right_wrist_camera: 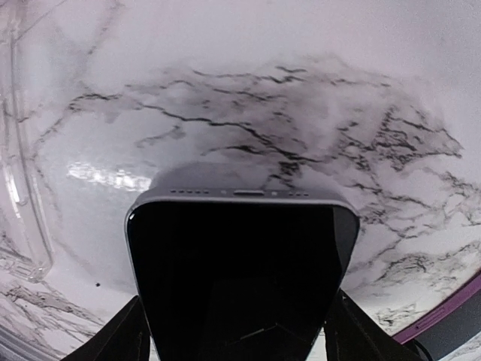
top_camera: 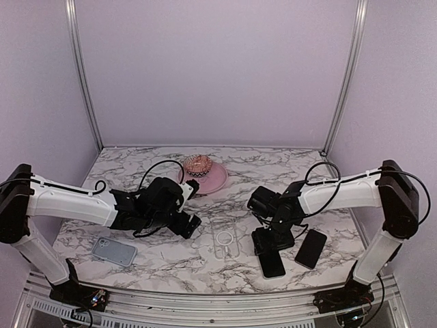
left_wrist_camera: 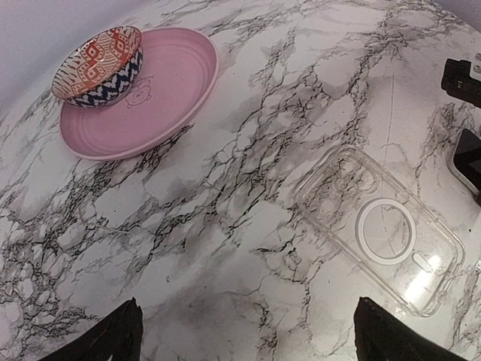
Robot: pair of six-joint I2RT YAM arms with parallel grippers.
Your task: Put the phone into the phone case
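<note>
One phone (right_wrist_camera: 240,263) between right hand's (right_wrist_camera: 237,335) fingers (right_wrist_camera: 113,338)

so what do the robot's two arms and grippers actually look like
The left arm and right arm are white tubular shells with black joint housings. Thin black cables loop off each wrist. The left gripper and right gripper are matte black, two blunt fingers each.

No lettering, brand or number can be read anywhere. The clear phone case (left_wrist_camera: 383,233), lower right in the left wrist view, bears only a white ring and a short line. The pink plate (left_wrist_camera: 184,75), upper left, shows a faint, illegible emblem. The phone (right_wrist_camera: 240,278) has a blank screen.
</note>
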